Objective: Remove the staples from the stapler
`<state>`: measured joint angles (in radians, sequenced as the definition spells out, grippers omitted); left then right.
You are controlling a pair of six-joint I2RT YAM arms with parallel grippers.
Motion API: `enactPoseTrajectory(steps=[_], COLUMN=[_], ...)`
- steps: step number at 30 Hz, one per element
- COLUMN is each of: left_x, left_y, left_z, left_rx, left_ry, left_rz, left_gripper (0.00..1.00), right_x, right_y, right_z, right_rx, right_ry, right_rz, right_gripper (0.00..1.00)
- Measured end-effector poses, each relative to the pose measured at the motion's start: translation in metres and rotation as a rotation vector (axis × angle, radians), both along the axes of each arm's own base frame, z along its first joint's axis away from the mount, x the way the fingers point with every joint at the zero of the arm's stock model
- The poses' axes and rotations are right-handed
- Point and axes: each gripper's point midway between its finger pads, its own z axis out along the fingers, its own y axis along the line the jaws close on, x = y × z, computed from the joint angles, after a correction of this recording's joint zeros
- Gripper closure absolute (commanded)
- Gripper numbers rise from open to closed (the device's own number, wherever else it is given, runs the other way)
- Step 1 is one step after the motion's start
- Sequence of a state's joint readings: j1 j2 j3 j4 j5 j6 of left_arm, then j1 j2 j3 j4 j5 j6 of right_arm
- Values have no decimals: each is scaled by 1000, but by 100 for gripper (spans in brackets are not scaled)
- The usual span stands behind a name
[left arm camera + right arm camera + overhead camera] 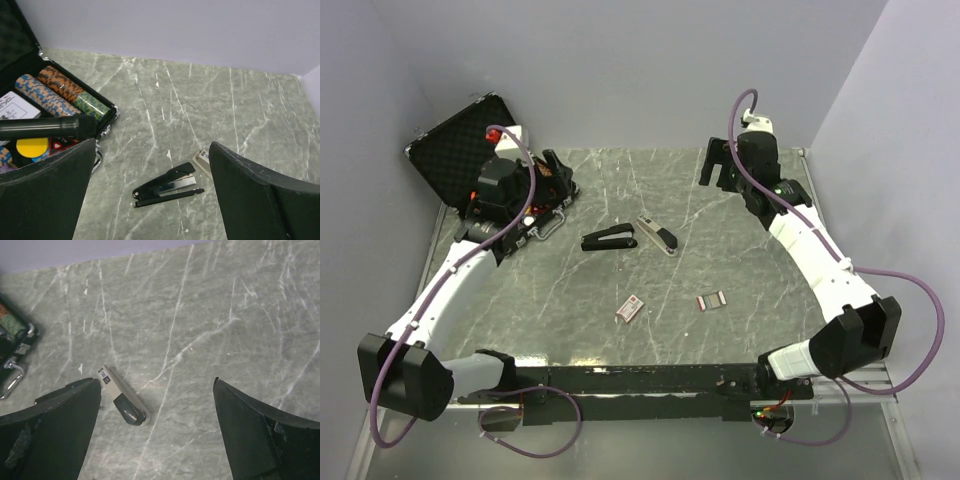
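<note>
**Stapler untouched, both arms standing off**

The black stapler (610, 240) lies mid-tabletop (740, 340), probably set there so either arm can reach it. A silver-and-black tool (657, 237) lies just beside it at 3 o'clock. The left fingers (45, 195) at 10 o'clock and the right fingers (55, 425) at 2 o'clock gape wide, empty.

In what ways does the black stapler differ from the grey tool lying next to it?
The stapler is mostly black; the grey tool is pale with a dark end. The stapler lies across the top view; the grey tool lies slanted. The stapler gapes slightly; the grey tool looks closed. Both lie on the table, untouched.
</note>
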<state>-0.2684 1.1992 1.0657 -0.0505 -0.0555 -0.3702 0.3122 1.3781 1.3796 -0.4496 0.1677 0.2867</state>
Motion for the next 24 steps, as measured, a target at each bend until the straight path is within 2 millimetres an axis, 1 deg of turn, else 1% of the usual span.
enactPoseTrajectory(steps=[6, 11, 15, 18, 21, 24], left_x=[0, 0, 0, 4, 9, 14], left_y=[-12, -22, -35, -44, -51, -60], left_z=[-6, -18, -29, -37, -49, -71], left_rx=[15, 38, 66, 81, 94, 117], left_ry=[15, 43, 72, 95, 120, 167], left_rz=[-65, -122, -177, -213, -245, -293], left_gripper=[1, 1, 1, 1, 1, 1], right_x=[-1, -3, -5, -5, -5, -5], right_y=[-2, 5, 10, 16, 21, 30], right_z=[-6, -7, -8, -12, -22, -36], right_rx=[-23, -17, -14, -17, -24, -33], right_ry=[38, 46, 50, 63, 93, 130], right_rz=[-7, 38, 76, 109, 133, 162], right_gripper=[0, 0, 0, 0, 0, 0])
